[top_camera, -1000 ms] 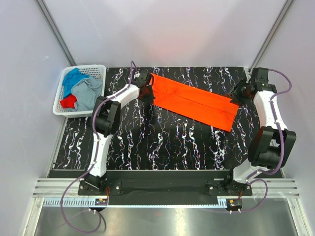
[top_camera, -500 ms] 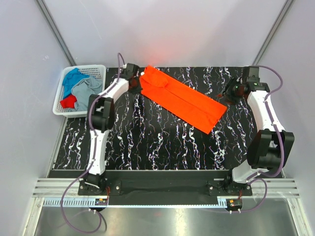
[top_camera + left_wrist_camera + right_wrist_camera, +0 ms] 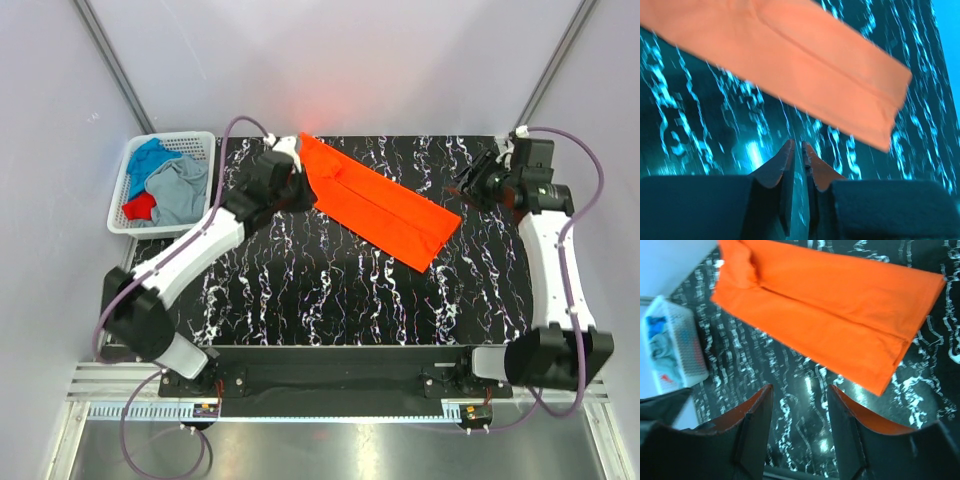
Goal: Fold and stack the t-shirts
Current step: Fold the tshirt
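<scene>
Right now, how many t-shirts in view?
4: a folded bright orange cloth t-shirt on the black marbled table; blue, grey and red ones in the white plastic lattice basket. More may be buried.

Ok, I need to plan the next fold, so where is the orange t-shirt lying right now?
In the top view the orange t-shirt lies as a long folded strip across the far middle of the table, running diagonally between the left gripper and right gripper.

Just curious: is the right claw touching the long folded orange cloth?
Apart. The right wrist view shows the right gripper open, with bare black marbled table between its fingers and the orange cloth.
</scene>
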